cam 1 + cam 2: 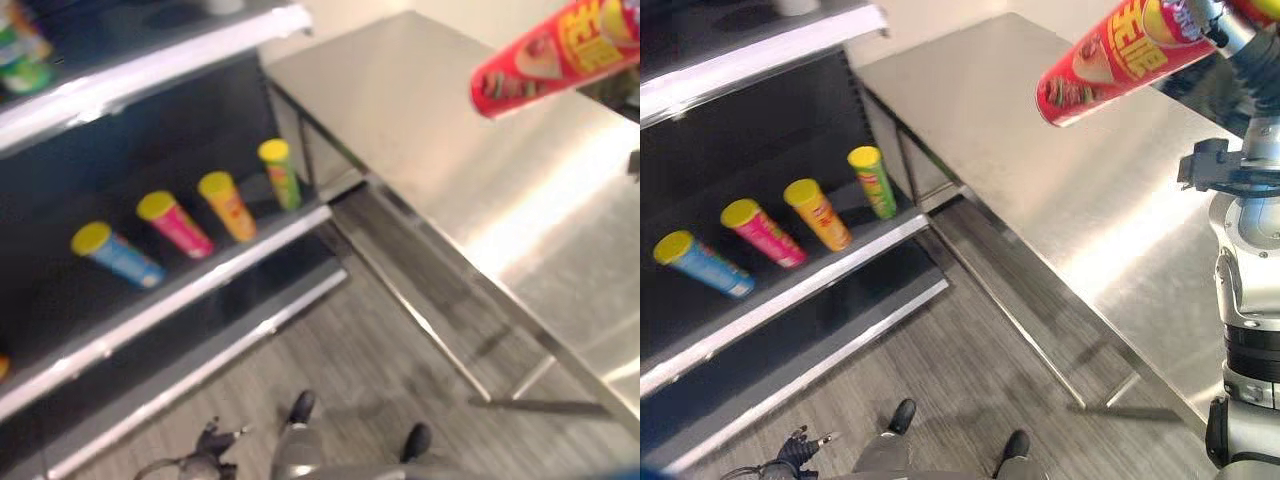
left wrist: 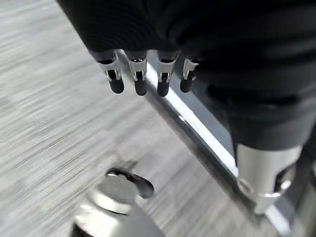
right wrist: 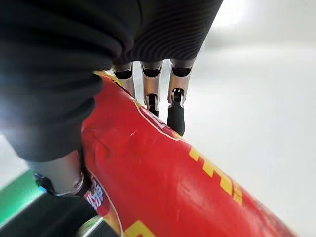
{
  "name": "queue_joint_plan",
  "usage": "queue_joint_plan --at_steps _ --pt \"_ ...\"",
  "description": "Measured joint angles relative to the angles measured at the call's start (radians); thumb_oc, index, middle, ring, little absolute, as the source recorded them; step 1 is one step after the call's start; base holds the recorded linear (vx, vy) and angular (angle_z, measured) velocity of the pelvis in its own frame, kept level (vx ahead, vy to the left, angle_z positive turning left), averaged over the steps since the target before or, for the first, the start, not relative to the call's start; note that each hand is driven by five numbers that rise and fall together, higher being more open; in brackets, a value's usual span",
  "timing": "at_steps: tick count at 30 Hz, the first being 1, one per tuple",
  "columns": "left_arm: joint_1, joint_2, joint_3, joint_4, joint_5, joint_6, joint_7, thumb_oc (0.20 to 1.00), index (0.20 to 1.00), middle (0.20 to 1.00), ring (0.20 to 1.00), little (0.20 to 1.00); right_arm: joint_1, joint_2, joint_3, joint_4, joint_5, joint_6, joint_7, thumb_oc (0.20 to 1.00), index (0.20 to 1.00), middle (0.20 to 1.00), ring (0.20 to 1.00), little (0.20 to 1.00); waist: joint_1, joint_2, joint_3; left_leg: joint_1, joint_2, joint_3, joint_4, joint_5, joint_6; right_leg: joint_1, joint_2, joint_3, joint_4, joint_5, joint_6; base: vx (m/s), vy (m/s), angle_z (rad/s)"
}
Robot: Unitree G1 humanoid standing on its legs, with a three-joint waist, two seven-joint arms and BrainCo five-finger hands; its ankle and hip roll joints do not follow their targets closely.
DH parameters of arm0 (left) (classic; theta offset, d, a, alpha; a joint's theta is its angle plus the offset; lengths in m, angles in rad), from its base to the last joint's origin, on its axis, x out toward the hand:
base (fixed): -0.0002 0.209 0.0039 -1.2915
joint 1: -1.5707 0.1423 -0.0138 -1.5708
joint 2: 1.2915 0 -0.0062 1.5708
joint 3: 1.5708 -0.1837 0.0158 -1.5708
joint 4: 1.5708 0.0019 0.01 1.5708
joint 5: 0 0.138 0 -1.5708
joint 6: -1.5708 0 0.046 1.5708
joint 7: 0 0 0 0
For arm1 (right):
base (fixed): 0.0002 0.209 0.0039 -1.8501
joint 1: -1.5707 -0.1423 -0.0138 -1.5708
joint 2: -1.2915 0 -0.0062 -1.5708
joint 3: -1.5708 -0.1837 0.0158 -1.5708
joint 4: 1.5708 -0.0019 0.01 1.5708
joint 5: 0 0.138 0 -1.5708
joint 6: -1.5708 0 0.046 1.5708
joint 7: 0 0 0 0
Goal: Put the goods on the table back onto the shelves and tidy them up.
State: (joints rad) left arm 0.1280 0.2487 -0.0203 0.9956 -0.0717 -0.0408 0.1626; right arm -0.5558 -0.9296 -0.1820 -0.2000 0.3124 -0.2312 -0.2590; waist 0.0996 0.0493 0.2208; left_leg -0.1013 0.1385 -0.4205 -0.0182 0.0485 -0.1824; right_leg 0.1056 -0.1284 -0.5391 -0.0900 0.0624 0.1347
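We note grey wood-grain floor (image 1: 970,370) running under the shelving; a pale wall (image 1: 940,20) stands behind it.

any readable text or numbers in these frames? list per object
No text reads clearly.
The red cylindrical snack tube, held in the right hand: large yellow lettering, too blurred to read.
The blue tube, pink tube, orange tube and green tube, all yellow-lidded, on the dark shelf: print too small to read.
The steel table: no markings.
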Motion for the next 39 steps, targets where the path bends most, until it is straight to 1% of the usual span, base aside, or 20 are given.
queue_joint_plan --at_steps 4,5,9,11,14,15,17,21,22,24,26,28,30,31,33,34,35,36,37,39 --pt "0.030 -0.012 0.010 0.031 -0.028 0.005 -0.001 1.000 1.000 1.000 1.000 1.000 0.023 0.000 0.000 -0.018 -0.009 0.000 0.005 0.200 0.200 0.200 0.200 0.200 0.027 -0.012 0.002 -0.010 0.002 0.113 -0.013 0.017 0.011 0.027 -0.029 -0.056 0.000 0.002 0.000 -0.04 0.263 0.50" --pt "0.059 -0.014 0.016 0.039 -0.025 0.016 -0.002 1.000 1.000 1.000 1.000 1.000 0.073 0.057 -0.028 -0.013 0.000 0.004 0.022 0.200 0.200 0.200 0.200 0.200 0.022 -0.042 -0.011 0.002 -0.037 0.162 -0.016 0.028 0.036 0.048 -0.083 -0.064 0.005 -0.006 0.020 0.04 0.245 0.26" --pt "0.025 0.006 -0.007 0.035 0.003 0.021 -0.012 1.000 1.000 1.000 1.000 1.000 0.114 0.121 -0.019 -0.003 0.066 0.021 0.059 0.200 0.200 0.200 0.200 0.200 0.016 -0.074 -0.022 -0.008 -0.130 0.161 0.009 0.036 0.084 0.047 -0.172 -0.046 0.071 -0.006 0.047 -0.05 0.107 0.28" --pt "-0.006 0.020 -0.019 0.024 0.013 0.015 -0.012 1.000 1.000 1.000 1.000 1.000 0.134 0.116 -0.025 -0.004 0.093 0.029 0.077 0.200 0.200 0.200 0.200 0.200 -0.011 -0.068 -0.024 -0.015 -0.153 0.101 0.027 0.039 0.097 0.041 -0.186 0.053 0.137 -0.025 0.028 -0.01 -0.009 0.80" --pt "-0.054 0.062 -0.015 0.018 0.011 0.014 -0.009 1.000 1.000 1.000 1.000 1.000 0.129 0.116 -0.021 -0.007 0.125 0.029 0.111 0.200 0.200 0.200 0.200 0.200 -0.004 -0.097 -0.025 -0.019 -0.170 0.032 0.035 0.042 0.093 0.029 -0.123 0.293 0.156 -0.172 0.080 0.03 -0.147 0.80" --pt "-0.065 0.063 -0.015 0.016 0.008 0.011 -0.008 1.000 1.000 1.000 1.000 1.000 0.121 0.109 -0.023 -0.011 0.150 0.025 0.120 0.200 0.200 0.200 0.200 0.200 -0.011 -0.096 -0.025 -0.023 -0.178 -0.006 0.042 0.045 0.088 0.074 -0.068 0.369 0.088 -0.209 0.050 -0.01 -0.185 0.82" --pt "-0.059 0.042 -0.007 0.027 0.004 0.007 -0.008 1.000 1.000 1.000 1.000 1.000 0.111 0.109 -0.021 -0.013 0.171 0.023 0.126 0.200 0.200 0.200 0.200 0.200 0.005 -0.086 -0.025 -0.026 -0.181 -0.027 0.038 0.057 0.069 0.112 -0.040 0.367 0.051 -0.191 0.039 -0.04 -0.136 0.71" --pt "-0.009 -0.016 0.001 0.030 -0.038 0.007 -0.007 1.000 1.000 1.000 1.000 1.000 0.104 0.098 -0.022 -0.024 0.189 0.020 0.143 0.200 0.200 0.200 0.200 0.200 0.030 -0.067 -0.025 -0.044 -0.166 -0.043 0.016 0.082 0.053 0.156 0.012 0.280 0.015 -0.202 0.021 -0.09 -0.026 0.81" --pt "0.012 -0.028 0.007 0.029 -0.040 0.010 -0.008 1.000 1.000 1.000 1.000 1.000 0.107 0.086 -0.027 -0.033 0.191 0.021 0.141 0.200 0.200 0.200 0.200 0.200 0.027 -0.065 -0.024 -0.068 -0.168 -0.031 0.017 0.095 0.046 0.170 0.026 0.243 0.013 -0.195 -0.001 -0.19 0.087 1.02" --pt "0.019 -0.028 0.033 0.022 -0.045 0.014 -0.007 1.000 1.000 1.000 1.000 1.000 0.129 0.060 -0.050 -0.095 0.190 0.022 0.142 0.200 0.200 0.200 0.200 0.200 0.009 -0.091 -0.008 -0.109 -0.116 0.193 -0.009 0.045 0.082 0.164 0.012 0.165 0.020 -0.196 -0.012 -0.15 0.135 1.13" --pt "0.027 -0.024 0.039 0.029 -0.051 0.021 -0.008 1.000 1.000 1.000 1.000 1.000 0.128 0.063 -0.051 -0.123 0.190 0.022 0.144 0.200 0.200 0.200 0.200 0.200 0.035 -0.124 0.008 -0.108 -0.103 0.258 0.059 0.032 0.109 0.162 -0.021 0.170 0.031 -0.201 -0.017 -0.14 0.264 0.35" --pt "0.030 -0.017 0.062 0.064 -0.057 0.022 -0.007 1.000 1.000 1.000 1.000 1.000 0.166 0.094 -0.085 -0.134 0.191 0.019 0.143 0.200 0.200 0.200 0.200 0.200 -0.006 -0.118 0.011 -0.095 -0.055 0.390 0.136 -0.022 0.164 0.191 -0.035 0.194 0.090 -0.219 -0.030 -0.11 0.445 0.79" --pt "0.017 -0.016 0.061 0.066 -0.057 0.023 -0.005 1.000 1.000 1.000 1.000 1.000 0.221 0.140 -0.110 -0.134 0.199 0.021 0.142 0.200 0.200 0.200 0.200 0.200 -0.043 -0.089 0.012 -0.080 -0.019 0.412 0.144 -0.014 0.195 0.134 -0.057 0.210 0.307 -0.232 -0.047 -0.03 0.460 0.81" --pt "0.019 -0.012 0.053 0.043 -0.057 0.021 -0.002 1.000 1.000 1.000 1.000 1.000 0.260 0.147 -0.110 -0.135 0.201 0.022 0.144 0.200 0.200 0.200 0.200 0.200 -0.060 -0.073 0.000 -0.058 -0.017 0.384 0.113 0.010 0.166 0.053 -0.072 0.201 0.375 -0.303 -0.021 -0.01 0.697 0.46" --pt "0.006 0.009 0.051 0.021 -0.055 0.020 0.002 1.000 1.000 1.000 1.000 1.000 0.253 0.151 -0.116 -0.136 0.202 0.026 0.147 0.200 0.200 0.200 0.200 0.200 -0.072 -0.081 -0.002 -0.072 -0.028 0.373 0.107 0.022 0.137 0.013 -0.102 0.202 0.235 -0.265 -0.002 -0.01 0.544 0.37" --pt "-0.029 0.027 0.044 0.028 -0.052 0.023 0.000 1.000 1.000 1.000 1.000 1.000 0.260 0.163 -0.136 -0.143 0.201 0.025 0.149 0.200 0.200 0.200 0.200 0.200 -0.076 -0.098 -0.003 -0.087 -0.056 0.360 0.121 0.010 0.135 0.002 -0.145 0.193 0.116 -0.165 0.001 -0.15 0.618 0.79" --pt "-0.106 0.076 0.014 0.027 -0.025 0.020 0.001 1.000 1.000 1.000 1.000 1.000 0.271 0.243 -0.146 -0.145 0.201 0.027 0.155 0.200 0.200 0.200 0.200 0.200 -0.072 -0.126 -0.005 -0.144 -0.101 0.318 0.308 -0.113 0.110 -0.020 -0.235 0.201 0.100 -0.012 0.034 -0.28 0.913 0.61" --pt "-0.101 0.073 0.002 0.025 -0.022 0.018 0.002 1.000 1.000 1.000 1.000 1.000 0.275 0.245 -0.141 -0.143 0.199 0.030 0.156 0.200 0.200 0.200 0.200 0.200 -0.073 -0.113 -0.009 -0.156 -0.101 0.332 0.355 -0.146 0.094 -0.033 -0.230 0.191 0.116 -0.019 0.031 -0.28 0.710 0.27" --pt "-0.089 0.060 0.001 0.024 -0.015 0.023 0.001 1.000 1.000 1.000 1.000 1.000 0.272 0.250 -0.138 -0.148 0.197 0.033 0.154 0.200 0.200 0.200 0.200 0.200 -0.070 -0.102 -0.009 -0.156 -0.119 0.351 0.363 -0.137 0.128 -0.050 -0.247 0.199 0.154 -0.019 0.031 -0.18 0.430 -0.32" --pt "-0.050 0.049 0.010 -0.003 -0.015 0.028 0.001 1.000 1.000 1.000 1.000 1.000 0.280 0.236 -0.135 -0.149 0.196 0.047 0.146 0.200 0.200 0.200 0.200 0.200 -0.100 -0.093 -0.015 -0.127 -0.130 0.382 0.332 -0.136 0.135 -0.062 -0.279 0.202 0.198 -0.019 0.029 -0.12 0.256 -0.16"
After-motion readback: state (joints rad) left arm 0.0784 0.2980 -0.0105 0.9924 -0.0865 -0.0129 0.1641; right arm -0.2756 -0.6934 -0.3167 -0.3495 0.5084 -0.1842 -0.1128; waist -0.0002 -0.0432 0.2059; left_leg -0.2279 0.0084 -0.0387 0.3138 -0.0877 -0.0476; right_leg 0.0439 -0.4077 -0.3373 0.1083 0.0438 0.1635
